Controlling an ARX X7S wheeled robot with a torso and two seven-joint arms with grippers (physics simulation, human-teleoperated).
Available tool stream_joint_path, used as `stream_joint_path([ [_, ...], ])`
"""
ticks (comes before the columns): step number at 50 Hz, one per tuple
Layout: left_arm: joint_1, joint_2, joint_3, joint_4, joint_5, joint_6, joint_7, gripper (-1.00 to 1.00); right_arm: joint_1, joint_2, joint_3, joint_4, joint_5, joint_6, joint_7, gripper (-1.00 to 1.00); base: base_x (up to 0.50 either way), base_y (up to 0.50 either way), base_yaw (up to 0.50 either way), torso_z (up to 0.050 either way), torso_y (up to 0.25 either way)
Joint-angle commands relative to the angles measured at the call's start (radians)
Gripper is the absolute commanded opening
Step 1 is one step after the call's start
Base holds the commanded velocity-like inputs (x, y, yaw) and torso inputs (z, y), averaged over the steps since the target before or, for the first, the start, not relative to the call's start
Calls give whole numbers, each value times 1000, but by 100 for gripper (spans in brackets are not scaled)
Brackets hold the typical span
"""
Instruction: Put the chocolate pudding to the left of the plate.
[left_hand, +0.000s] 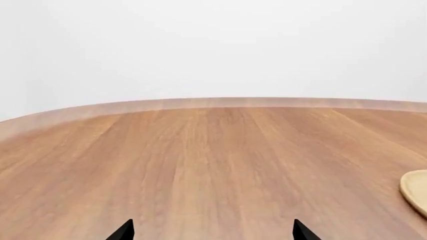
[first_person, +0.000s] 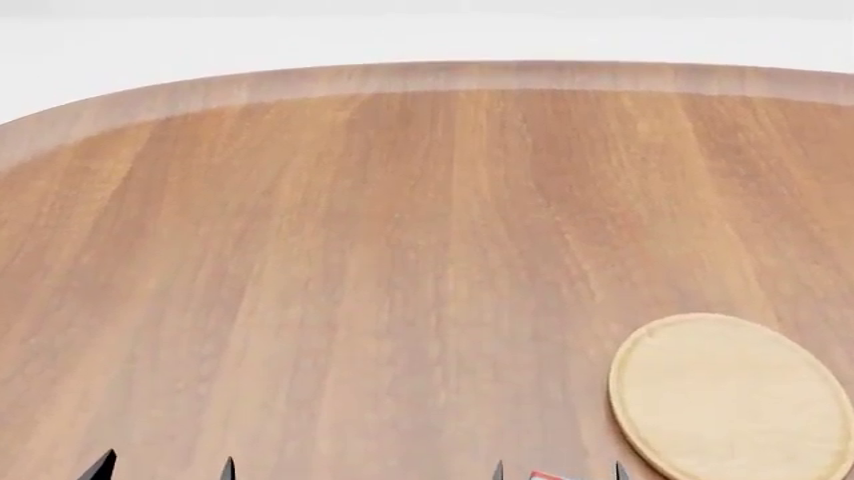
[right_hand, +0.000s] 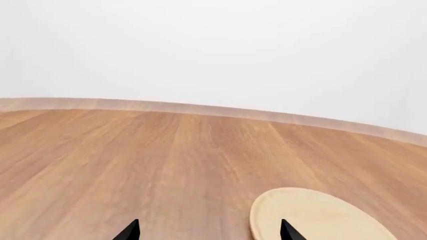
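Note:
The plate (first_person: 731, 395), a pale tan wooden disc with a shallow rim, lies on the table at the near right; it also shows in the left wrist view as the plate (left_hand: 417, 192) and in the right wrist view as the plate (right_hand: 313, 217). Only a small red and white sliver of the chocolate pudding (first_person: 545, 476) shows at the head view's bottom edge, just left of the plate, between my right fingertips. My right gripper (first_person: 558, 472) (right_hand: 208, 231) is open, with bare wood between its tips in its wrist view. The left gripper (first_person: 163, 468) (left_hand: 213, 232) is open and holds nothing.
The rounded wooden table (first_person: 400, 250) stretches ahead, its curved far edge (first_person: 400, 75) against a white background. No other objects show on it.

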Motion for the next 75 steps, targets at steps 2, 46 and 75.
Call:
stream_joint_path([
  [2, 0, -4, 4, 3, -5, 1, -6, 100, 2, 3, -4, 3, 4, -2, 4, 100, 104, 0, 0, 0, 0],
  [46, -1, -18, 24, 9, -13, 4, -20, 100, 8, 14, -23, 10, 13, -5, 17, 100, 107, 0, 0, 0, 0],
  [75, -7, -23, 34, -3, -19, 13, -28, 100, 13, 22, -31, 15, 17, -4, 28, 100, 107, 0, 0, 0, 0],
])
